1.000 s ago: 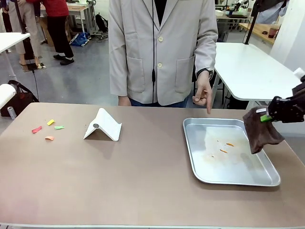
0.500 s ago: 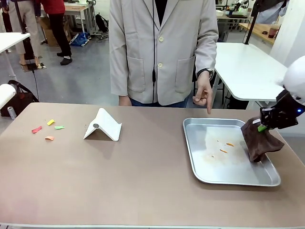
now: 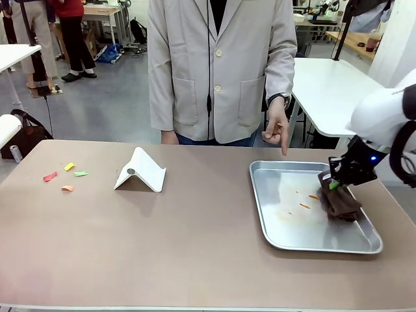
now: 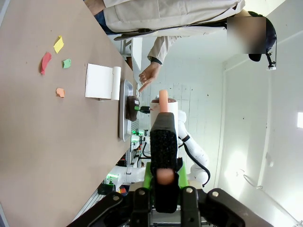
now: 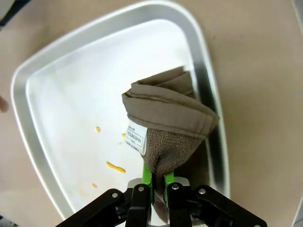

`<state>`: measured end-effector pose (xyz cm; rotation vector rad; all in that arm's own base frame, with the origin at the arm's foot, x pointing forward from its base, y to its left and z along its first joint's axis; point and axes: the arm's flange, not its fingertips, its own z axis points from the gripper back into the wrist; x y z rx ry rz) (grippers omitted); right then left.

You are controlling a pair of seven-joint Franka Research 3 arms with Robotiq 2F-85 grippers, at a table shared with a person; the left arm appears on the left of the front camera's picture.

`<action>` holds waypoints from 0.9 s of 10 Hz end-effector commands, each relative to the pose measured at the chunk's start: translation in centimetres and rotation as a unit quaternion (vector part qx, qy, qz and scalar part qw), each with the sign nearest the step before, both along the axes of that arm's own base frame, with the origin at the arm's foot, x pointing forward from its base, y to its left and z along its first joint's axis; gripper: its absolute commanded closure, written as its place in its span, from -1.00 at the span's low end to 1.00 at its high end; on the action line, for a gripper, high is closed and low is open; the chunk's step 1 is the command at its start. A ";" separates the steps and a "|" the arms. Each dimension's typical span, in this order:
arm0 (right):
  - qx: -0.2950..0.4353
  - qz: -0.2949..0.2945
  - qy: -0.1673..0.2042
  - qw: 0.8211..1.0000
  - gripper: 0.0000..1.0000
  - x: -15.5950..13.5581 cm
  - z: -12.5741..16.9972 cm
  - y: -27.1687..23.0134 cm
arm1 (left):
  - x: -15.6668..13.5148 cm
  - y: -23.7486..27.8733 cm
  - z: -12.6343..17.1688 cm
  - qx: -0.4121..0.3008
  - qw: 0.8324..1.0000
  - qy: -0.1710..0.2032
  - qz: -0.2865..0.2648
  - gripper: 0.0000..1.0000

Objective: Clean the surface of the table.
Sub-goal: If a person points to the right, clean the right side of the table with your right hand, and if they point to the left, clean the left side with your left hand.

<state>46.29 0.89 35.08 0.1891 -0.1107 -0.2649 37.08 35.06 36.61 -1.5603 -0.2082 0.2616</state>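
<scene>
The table (image 3: 162, 240) has a matte brownish top. At its right, my right gripper (image 3: 335, 184) is shut on a brown cloth (image 3: 339, 203) that rests bunched on the floor of a silver tray (image 3: 260, 208), at its right side. The right wrist view looks down on the cloth (image 5: 165, 118), pinched in my right gripper (image 5: 155, 182) over the tray (image 5: 42, 75), next to orange crumbs (image 5: 115, 166). In the left wrist view my left gripper (image 4: 164, 177) is shut on a black rough-faced tool (image 4: 164, 142) with a pale orange tip, high above the table (image 4: 42, 142).
Coloured paper scraps (image 3: 65, 175) lie at the table's far left. A white folded stand (image 3: 140, 170) sits left of the middle. A person in a pale coat stands at the far side, one hand (image 3: 278, 130) pointing down at the tray's far edge.
My right gripper has come in from beyond the tray's right edge, moving left and down with the cloth. The cloth hung in the air before and now lies on the tray floor.
</scene>
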 end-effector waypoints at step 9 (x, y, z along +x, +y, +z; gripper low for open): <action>0.088 0.043 0.037 0.995 0.78 2.4 -5.0 9.2 | -0.4 -0.1 0.5 -0.002 1.000 -0.002 -0.001 1.00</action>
